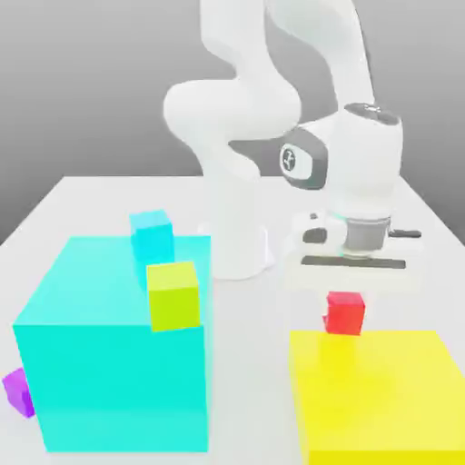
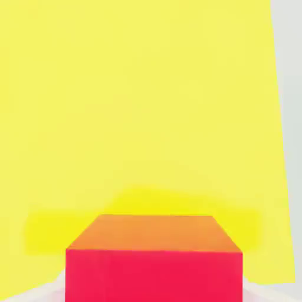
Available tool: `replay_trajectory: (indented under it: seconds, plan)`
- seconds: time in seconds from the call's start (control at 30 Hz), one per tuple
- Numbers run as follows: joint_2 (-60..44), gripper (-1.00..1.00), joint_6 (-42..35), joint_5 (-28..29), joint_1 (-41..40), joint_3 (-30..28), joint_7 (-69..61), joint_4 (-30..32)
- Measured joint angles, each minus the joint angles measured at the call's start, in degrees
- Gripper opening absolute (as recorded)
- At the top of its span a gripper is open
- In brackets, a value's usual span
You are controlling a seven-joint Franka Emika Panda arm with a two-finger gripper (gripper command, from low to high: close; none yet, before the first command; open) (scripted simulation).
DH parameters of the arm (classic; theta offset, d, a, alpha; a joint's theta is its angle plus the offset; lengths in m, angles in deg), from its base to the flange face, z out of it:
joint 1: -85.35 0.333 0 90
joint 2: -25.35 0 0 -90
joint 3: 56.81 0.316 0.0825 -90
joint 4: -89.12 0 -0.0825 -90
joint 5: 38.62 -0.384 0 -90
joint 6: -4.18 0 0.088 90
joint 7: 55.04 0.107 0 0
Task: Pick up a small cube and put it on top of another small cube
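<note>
A plain white desk (image 1: 82, 195) stands before a grey wall. The tool (image 1: 346, 292), clamped on the small bright red cube (image 1: 346, 312), holds it above the big yellow block (image 1: 381, 395) at the desk's front edge.

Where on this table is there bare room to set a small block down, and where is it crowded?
Bare table lies behind the big cyan block, toward the exterior view's left, and a bare strip runs between that block and the big yellow block. Crowded: the cyan block's top, with the cyan cube and lime cube, and near the robot base.
</note>
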State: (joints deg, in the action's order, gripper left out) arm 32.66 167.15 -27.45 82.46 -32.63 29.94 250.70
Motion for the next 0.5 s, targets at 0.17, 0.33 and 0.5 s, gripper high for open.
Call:
replay_trajectory:
  seconds: [0.17,0.33,0.5]
  plan:
    - [4.88,-1.00,-1.89,6.44,-8.10,-2.00,5.39,-6.12]
    - [9.43,-1.00,-3.67,9.88,-15.85,-5.09,9.22,-11.90]
    - [6.76,-1.00,-6.23,7.42,-23.85,-12.19,12.68,-14.70]
